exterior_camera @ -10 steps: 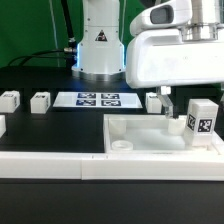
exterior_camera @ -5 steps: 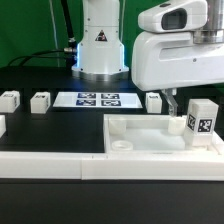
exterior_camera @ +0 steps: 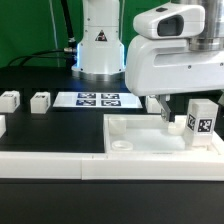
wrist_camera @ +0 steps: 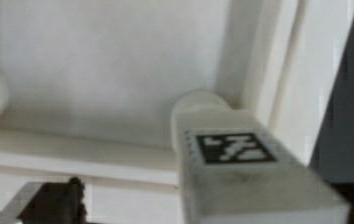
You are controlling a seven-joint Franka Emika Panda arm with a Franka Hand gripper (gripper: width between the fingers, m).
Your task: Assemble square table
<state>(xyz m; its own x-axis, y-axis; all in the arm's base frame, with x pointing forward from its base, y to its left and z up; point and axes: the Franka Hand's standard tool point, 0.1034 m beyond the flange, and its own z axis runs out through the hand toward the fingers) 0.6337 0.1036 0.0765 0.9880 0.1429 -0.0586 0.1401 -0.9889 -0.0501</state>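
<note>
The square table's white slab [exterior_camera: 150, 140] lies at the exterior view's right, with a round corner socket [exterior_camera: 121, 146] near the front. One tagged leg [exterior_camera: 201, 117] stands upright in its near right corner. My gripper [exterior_camera: 173, 118] hangs low over the slab, right beside this leg. One dark finger [exterior_camera: 164, 112] shows left of the leg; the other is hidden. In the wrist view the leg [wrist_camera: 241, 165] rises between the jaws with a gap to the left finger [wrist_camera: 57, 200], so the gripper [wrist_camera: 200, 208] is open. Loose legs [exterior_camera: 8, 100] [exterior_camera: 40, 101] [exterior_camera: 155, 102] lie on the table.
The marker board [exterior_camera: 100, 99] lies flat behind the slab, in front of the robot base [exterior_camera: 98, 45]. The long low white barrier wall [exterior_camera: 50, 165] runs along the front edge. Another white piece [exterior_camera: 2, 125] sits at the exterior view's far left.
The gripper housing has turned a little in place, beside the upright leg. The leg, the slab and the loose legs have not moved.
</note>
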